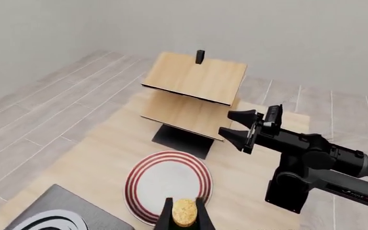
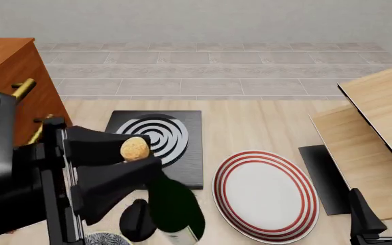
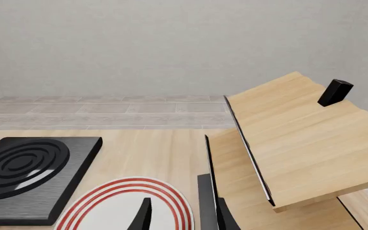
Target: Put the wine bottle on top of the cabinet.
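The wine bottle (image 2: 175, 206) is up off the table at the near left, its dark green body tilted and its tan cork (image 2: 135, 148) poking out between the black fingers of the left gripper (image 2: 124, 163). That gripper's jaws are clamped on the bottle's neck just under the cork; the left wrist view shows the same thing, cork (image 1: 185, 212) pinched between the two finger tips. Behind it, at the far left edge, stands the cabinet (image 2: 8, 76), reddish-brown, with a brass handle (image 2: 23, 88) showing past the arm. The bottle is not on its top; it hangs lower and nearer than that top surface.

Just below the bottle sits a small black round knob (image 2: 136, 219). Beyond it lies a dark square pad with white rings (image 2: 158, 135), flat on the table (image 2: 257, 122). To the right of the bottle, a white plate with red rings (image 2: 265, 195) lies flat.

Over on the right, a pale wood two-tier shelf (image 2: 380, 127) stands, with a small black block (image 3: 335, 92) on its upper board. The right gripper (image 1: 239, 131) hovers near that shelf, well apart from the bottle, its jaws spread with nothing between them.
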Tool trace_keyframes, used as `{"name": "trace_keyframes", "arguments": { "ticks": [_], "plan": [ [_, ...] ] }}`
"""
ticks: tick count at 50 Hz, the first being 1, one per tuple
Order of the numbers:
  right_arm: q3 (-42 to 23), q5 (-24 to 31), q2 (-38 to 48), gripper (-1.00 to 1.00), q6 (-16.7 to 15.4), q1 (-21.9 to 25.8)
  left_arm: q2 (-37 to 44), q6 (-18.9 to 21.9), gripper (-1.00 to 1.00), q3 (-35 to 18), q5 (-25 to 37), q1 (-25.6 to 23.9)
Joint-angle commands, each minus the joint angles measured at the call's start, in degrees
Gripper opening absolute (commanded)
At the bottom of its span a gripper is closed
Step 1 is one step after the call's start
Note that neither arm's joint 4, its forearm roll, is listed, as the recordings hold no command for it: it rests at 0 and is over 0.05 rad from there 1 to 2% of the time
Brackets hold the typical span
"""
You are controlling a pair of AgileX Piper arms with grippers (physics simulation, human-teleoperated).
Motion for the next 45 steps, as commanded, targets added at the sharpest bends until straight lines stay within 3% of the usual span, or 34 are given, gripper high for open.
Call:
{"name": "trace_keyframes", "arguments": {
  "ticks": [1,14,27,45],
  "plan": [
    [0.0,0.0,0.0,1.00,0.0,0.0,-2.0,1.7,-1.00,-4.1,6.4,3.0],
    [0.0,0.0,0.0,1.00,0.0,0.0,-2.0,0.9,-1.00,-10.8,14.5,5.8],
    [0.0,0.0,0.0,1.00,0.0,0.0,-1.8,0.7,-1.00,-14.3,18.2,7.7],
    [0.0,0.0,0.0,1.00,0.0,0.0,-2.5,1.8,-1.00,-21.7,26.4,14.0]
  ]
}}
